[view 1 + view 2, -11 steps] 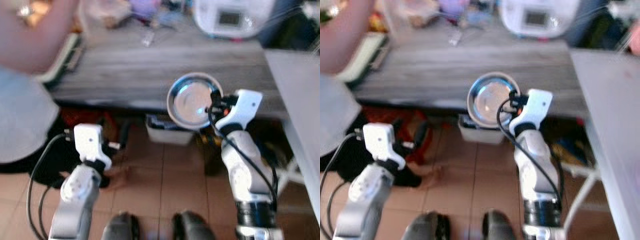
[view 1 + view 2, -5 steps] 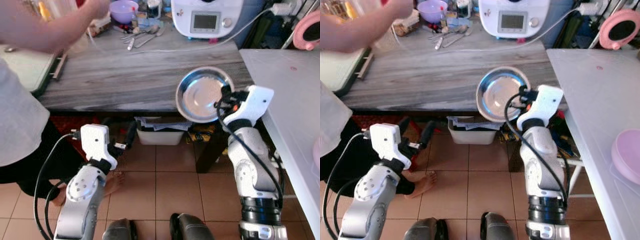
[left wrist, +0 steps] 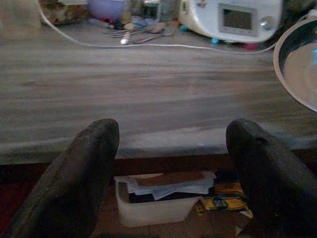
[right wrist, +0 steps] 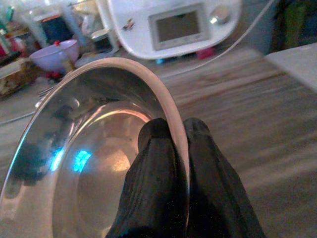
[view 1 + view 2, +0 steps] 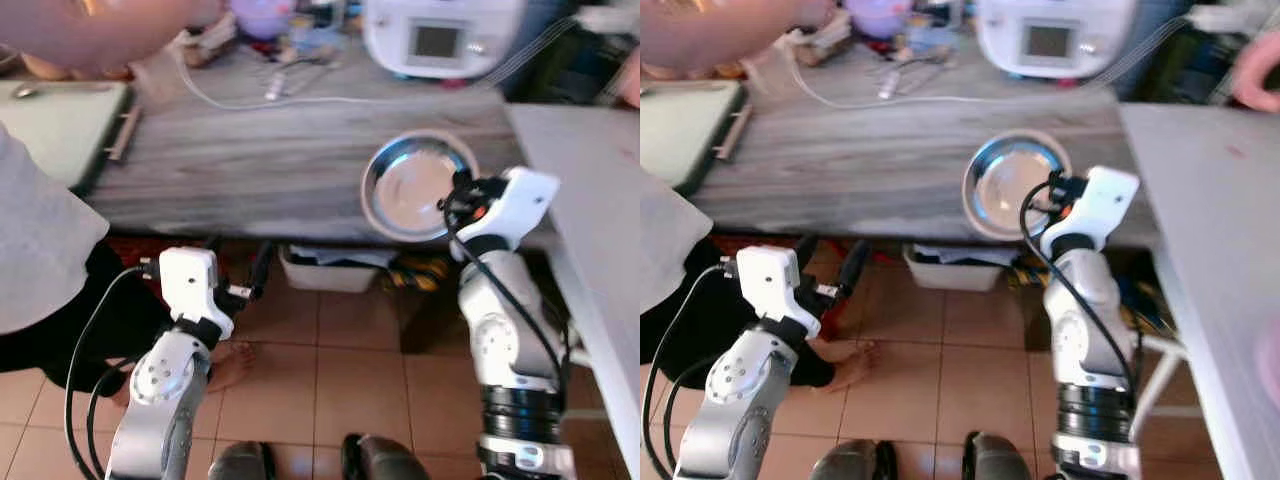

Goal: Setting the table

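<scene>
No legible text, label, brand or number anywhere. White kitchen appliance (image 4: 171, 25) at 12 o'clock on the grey wooden counter (image 5: 270, 160) has a small display panel, but the screen reads blank grey; no digits made out. Knob beside it unmarked as far as can be seen. Packets and containers at 11 o'clock too blurred to read.

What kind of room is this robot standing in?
Most likely a home kitchen or dining area. A wooden table holds a white cooking appliance, loose spoons and a purple bowl, and the right gripper pinches the rim of a steel bowl.
</scene>
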{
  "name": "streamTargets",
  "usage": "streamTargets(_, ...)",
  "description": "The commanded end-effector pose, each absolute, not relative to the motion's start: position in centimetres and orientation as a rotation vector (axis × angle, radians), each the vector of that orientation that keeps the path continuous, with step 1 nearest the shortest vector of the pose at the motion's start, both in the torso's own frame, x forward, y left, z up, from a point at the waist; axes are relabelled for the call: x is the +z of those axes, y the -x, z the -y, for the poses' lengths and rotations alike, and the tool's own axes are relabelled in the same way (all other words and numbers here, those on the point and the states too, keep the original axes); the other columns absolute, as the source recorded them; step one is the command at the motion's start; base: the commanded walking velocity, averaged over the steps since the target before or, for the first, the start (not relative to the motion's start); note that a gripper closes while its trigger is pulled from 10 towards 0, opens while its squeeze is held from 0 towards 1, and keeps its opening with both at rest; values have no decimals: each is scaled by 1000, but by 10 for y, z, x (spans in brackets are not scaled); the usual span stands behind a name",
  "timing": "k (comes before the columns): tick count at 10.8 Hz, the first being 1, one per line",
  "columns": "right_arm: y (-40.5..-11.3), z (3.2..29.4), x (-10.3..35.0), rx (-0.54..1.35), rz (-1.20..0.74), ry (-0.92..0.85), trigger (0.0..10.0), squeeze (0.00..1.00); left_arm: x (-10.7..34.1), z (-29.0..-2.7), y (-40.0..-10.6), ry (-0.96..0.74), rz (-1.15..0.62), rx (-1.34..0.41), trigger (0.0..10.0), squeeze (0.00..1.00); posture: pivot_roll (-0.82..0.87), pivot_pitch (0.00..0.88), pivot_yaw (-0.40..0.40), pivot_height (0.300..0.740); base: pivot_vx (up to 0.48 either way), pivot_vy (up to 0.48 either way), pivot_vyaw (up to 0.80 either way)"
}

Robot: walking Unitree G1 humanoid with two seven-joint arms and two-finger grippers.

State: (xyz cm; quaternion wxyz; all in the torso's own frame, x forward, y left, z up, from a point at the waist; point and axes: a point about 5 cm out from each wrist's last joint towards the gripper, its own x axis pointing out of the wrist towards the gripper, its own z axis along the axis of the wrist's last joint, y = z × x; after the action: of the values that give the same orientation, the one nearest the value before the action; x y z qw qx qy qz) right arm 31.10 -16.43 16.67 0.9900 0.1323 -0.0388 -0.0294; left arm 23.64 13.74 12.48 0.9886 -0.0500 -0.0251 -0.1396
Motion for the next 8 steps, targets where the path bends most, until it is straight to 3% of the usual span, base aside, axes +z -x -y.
streamTargets(1,-311,168,164,-80,59,-297,10000,0,127,-139,-234,91,49,-279,10000,0,-36,165,11,740,334,0,0)
streamTargets(2,-311,169,161,-83,39,-291,10000,0,126,-139,-233,90,44,-276,10000,0,-37,165,11,740,319,0,0)
streamTargets(8,-323,167,139,-57,-148,-428,10000,0,121,-152,-228,50,21,-205,10000,0,-25,169,11,740,0,0,0)
